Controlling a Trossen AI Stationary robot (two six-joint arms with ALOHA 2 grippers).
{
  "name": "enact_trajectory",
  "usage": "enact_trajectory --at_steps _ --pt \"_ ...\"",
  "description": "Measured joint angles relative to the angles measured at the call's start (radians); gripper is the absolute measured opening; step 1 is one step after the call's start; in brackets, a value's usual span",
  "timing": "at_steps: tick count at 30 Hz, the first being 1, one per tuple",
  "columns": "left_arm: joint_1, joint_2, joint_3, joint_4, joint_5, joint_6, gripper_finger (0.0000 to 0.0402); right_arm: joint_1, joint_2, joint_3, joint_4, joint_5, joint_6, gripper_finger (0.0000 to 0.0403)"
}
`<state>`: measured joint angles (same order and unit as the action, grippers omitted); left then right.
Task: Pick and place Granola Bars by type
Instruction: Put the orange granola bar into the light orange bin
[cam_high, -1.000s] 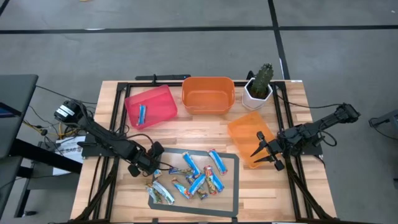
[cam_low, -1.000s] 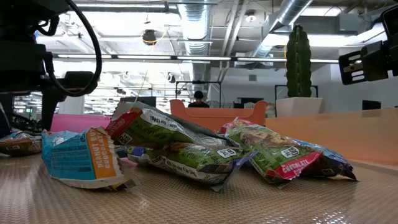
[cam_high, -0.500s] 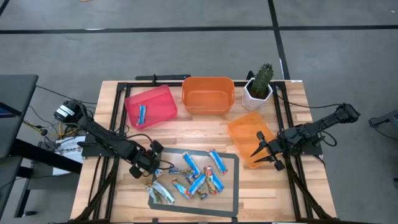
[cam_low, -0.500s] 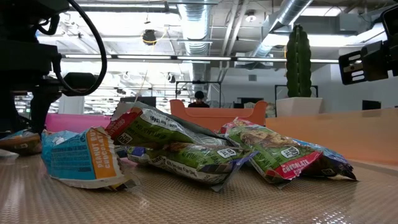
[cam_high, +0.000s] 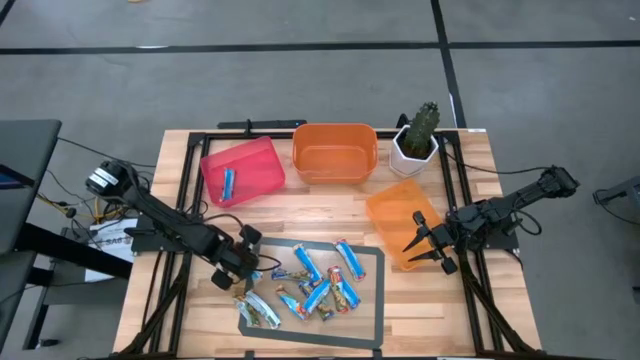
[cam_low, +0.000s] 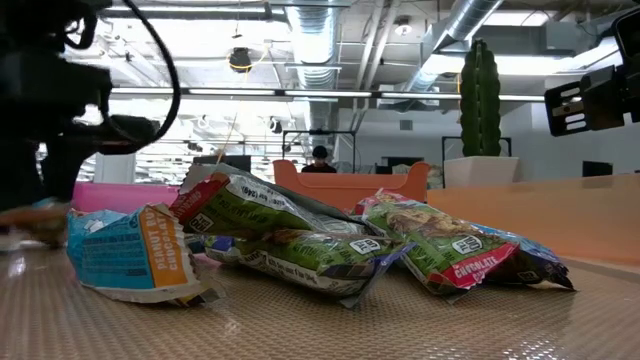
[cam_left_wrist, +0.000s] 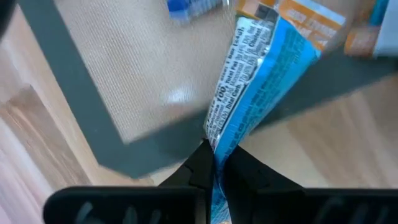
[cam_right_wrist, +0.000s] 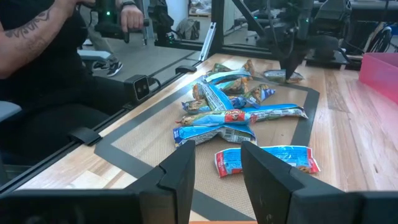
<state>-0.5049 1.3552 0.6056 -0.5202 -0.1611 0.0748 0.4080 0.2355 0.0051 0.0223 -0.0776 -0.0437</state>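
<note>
The left gripper (cam_high: 247, 272) has closed and turned a little over the grey mat (cam_high: 371, 262). Its fingers (cam_left_wrist: 200, 163) pinch a shiny, crinkly blue bar (cam_left_wrist: 261, 87) at the mat's edge. Most other Granola Bars (cam_high: 318, 286) lie on the woven mat. The right gripper (cam_high: 421, 246) waits above the flat orange bin (cam_high: 390, 214), fingers spread apart.

Wooden table (cam_high: 330, 215) bears 3 bins (cam_high: 334, 152), potted cactus (cam_high: 416, 140), grey mat (cam_high: 372, 262).
</note>
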Motion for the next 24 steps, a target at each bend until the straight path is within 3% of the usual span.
enact_trajectory --at_steps 6,11,24 --pt "0.000 -0.076 0.000 0.008 -0.010 -0.053 0.0014 0.000 0.000 0.000 0.000 0.000 0.000 0.0123" --pt "0.004 -0.169 0.000 0.061 -0.086 -0.106 0.0007 0.000 0.000 0.000 0.000 0.000 0.000 0.0123" --pt "0.057 -0.310 0.000 0.512 -0.309 -0.126 0.0002 0.000 0.000 0.000 0.000 0.000 0.000 0.0123"
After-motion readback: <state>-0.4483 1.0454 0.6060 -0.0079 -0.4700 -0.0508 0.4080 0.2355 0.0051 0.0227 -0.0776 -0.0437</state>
